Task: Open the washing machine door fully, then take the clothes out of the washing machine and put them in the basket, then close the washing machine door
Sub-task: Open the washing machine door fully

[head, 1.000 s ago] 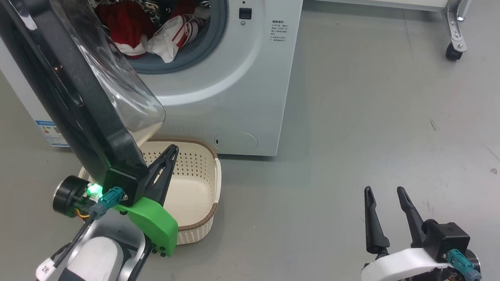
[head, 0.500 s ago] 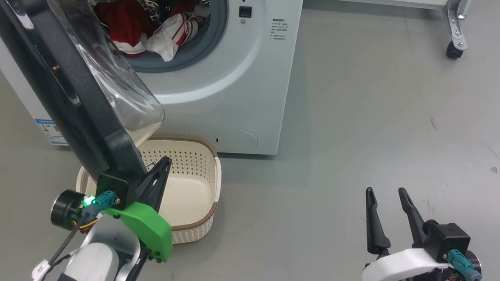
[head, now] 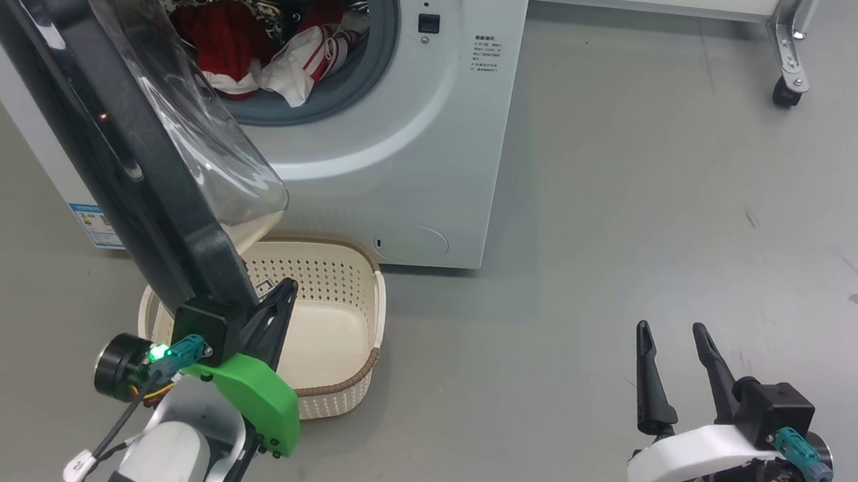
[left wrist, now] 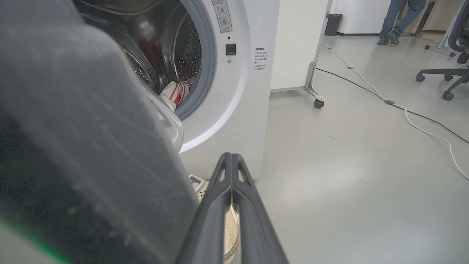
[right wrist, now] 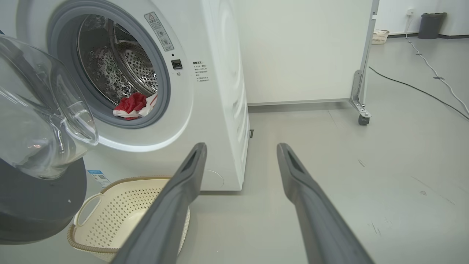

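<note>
Left gripper (head: 287, 287) is clenched, fingers pressed together and holding nothing. It sits just beside the lower black rim of the washing machine door (head: 96, 134), above the basket (head: 371, 321). Right gripper (head: 671, 330) is released, fingers spread, over the floor (head: 637, 174). The door stands open. The clothes (head: 247, 50) lie inside the washing machine (head: 421, 155). The basket sits on the floor against its front.
</note>
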`<state>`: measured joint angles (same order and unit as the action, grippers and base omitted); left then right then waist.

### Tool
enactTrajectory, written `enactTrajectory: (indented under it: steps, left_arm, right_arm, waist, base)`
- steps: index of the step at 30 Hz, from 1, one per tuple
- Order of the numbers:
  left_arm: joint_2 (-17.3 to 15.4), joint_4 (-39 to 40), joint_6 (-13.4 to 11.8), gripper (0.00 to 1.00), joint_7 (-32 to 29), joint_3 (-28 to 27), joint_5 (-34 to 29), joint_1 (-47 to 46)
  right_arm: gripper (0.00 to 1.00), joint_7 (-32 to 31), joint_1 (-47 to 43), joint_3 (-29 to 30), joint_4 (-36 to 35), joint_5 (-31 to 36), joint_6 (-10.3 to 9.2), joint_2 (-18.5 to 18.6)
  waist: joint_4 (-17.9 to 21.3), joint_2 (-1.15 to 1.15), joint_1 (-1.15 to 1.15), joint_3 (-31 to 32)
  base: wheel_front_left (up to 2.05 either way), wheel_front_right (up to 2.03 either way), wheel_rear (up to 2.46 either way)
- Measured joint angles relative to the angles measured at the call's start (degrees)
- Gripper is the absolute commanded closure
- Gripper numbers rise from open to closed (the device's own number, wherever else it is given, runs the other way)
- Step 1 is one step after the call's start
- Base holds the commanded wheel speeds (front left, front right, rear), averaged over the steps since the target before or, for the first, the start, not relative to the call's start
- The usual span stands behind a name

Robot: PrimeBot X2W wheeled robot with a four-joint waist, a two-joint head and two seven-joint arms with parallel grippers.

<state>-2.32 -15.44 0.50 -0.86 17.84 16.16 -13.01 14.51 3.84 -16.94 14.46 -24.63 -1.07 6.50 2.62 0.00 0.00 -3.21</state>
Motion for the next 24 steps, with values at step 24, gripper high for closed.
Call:
enactTrajectory:
  steps: [24]
  left_arm:
    - [0.6,-4.3,0.0,1.0,2.1,2.2,1.1,0.0]
  right_arm:
    - [0.0,0.0,-1.0,0.5,1.2,0.6,1.19,0.0]
  waist:
    - [-8.6,0.0,0.0,1.7]
  base:
    - [0.0,0.0,0.0]
